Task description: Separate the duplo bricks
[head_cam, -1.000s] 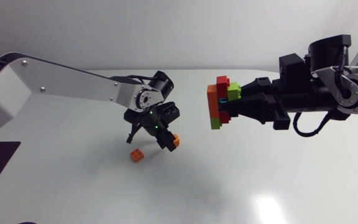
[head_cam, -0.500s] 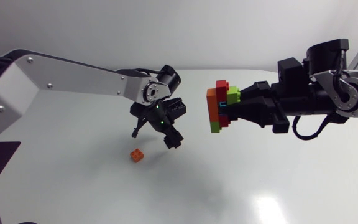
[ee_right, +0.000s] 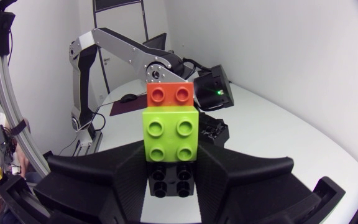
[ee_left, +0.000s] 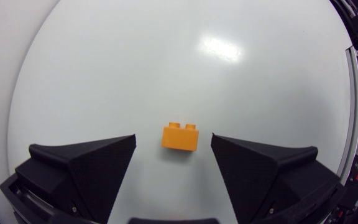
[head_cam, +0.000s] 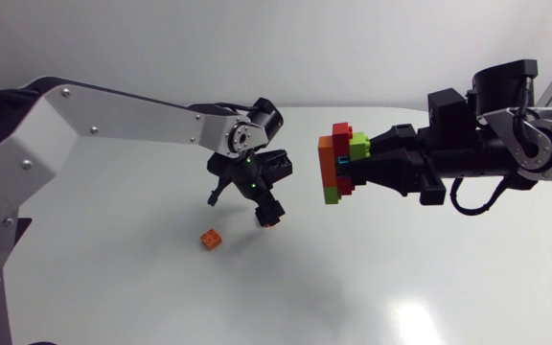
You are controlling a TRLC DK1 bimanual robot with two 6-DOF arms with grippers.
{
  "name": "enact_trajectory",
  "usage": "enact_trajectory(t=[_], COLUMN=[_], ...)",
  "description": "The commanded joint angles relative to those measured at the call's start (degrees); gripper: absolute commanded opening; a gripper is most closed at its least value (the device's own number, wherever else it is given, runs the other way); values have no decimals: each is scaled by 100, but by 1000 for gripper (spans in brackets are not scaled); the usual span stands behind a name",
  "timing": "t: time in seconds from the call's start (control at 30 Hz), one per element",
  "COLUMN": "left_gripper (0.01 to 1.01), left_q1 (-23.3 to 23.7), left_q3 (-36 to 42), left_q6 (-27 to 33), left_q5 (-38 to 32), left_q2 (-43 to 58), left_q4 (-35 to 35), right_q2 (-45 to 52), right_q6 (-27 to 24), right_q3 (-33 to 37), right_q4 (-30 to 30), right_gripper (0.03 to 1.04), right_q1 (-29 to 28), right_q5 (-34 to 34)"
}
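The left arm (head_cam: 113,115) is built of broad silver-grey links, flat-sided and dotted with small dark screws. It ends in a round silver joint disc (head_cam: 238,139) capped by a black cylinder. Its black wrist housing carries a small green light (head_cam: 247,183) (it glows in the right wrist view too). The right arm (head_cam: 492,144) is mostly bulky matte black blocks, with a screw-ringed silver disc (head_cam: 537,144) and a black cable (head_cam: 477,204) looping beneath. Both arms end in broad, matte black wedge fingers (ee_left: 86,165).
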Motion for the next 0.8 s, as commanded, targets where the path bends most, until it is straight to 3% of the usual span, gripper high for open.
enact_trajectory(t=[0.0, 0.4, 0.63, 0.77], left_gripper=[846, 838, 592, 589], left_q1=[-54, -98, -98, -125], left_q3=[244, 437, 551, 587], left_q6=[209, 358, 429, 473], left_q5=[60, 157, 218, 218], left_q2=[263, 500, 605, 685], left_q4=[-139, -341, -377, -385], right_q2=[119, 199, 207, 216], right_q6=[-77, -112, -121, -130], right_q3=[-51, -42, -51, -51], right_q4=[97, 97, 106, 106], right_gripper=[156, 156, 156, 156], right_q1=[12, -41, -58, -93], right_q5=[-47, -47, -47, -65])
